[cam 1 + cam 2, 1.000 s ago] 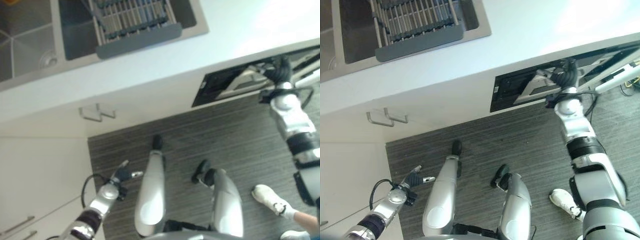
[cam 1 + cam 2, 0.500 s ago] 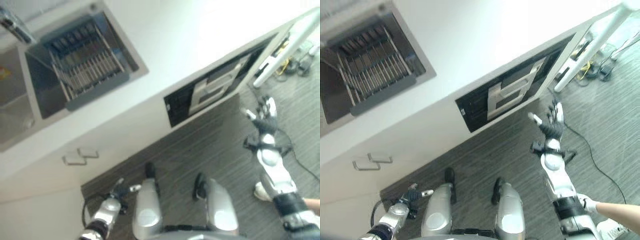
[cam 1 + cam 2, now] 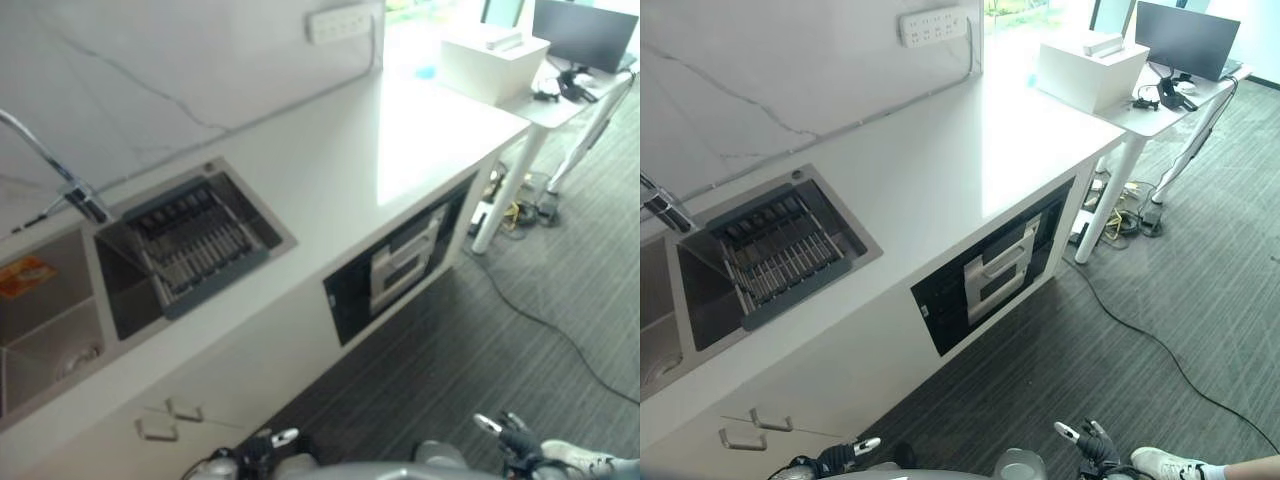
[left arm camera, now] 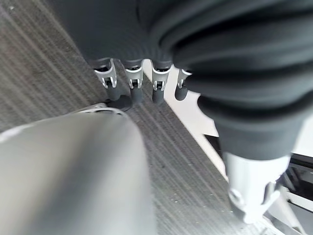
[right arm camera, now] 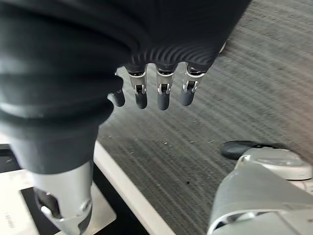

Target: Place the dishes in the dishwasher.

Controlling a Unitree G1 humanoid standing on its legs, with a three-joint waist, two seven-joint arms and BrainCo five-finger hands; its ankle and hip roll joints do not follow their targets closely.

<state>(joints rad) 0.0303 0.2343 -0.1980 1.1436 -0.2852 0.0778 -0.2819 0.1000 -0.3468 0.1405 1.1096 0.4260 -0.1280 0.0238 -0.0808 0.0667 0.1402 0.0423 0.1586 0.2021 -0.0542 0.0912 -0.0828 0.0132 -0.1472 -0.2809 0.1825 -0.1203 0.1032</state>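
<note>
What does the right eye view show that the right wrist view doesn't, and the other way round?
Right eye view alone: the white counter, the sink with its grey rack, and a person's white shoe by the lower edge. Right wrist view alone: a close look at the right robot hand, its fingers straight and holding nothing. Both: that robot hand low over the grey striped floor, and, it seems, the dark dishwasher front under the counter.
</note>
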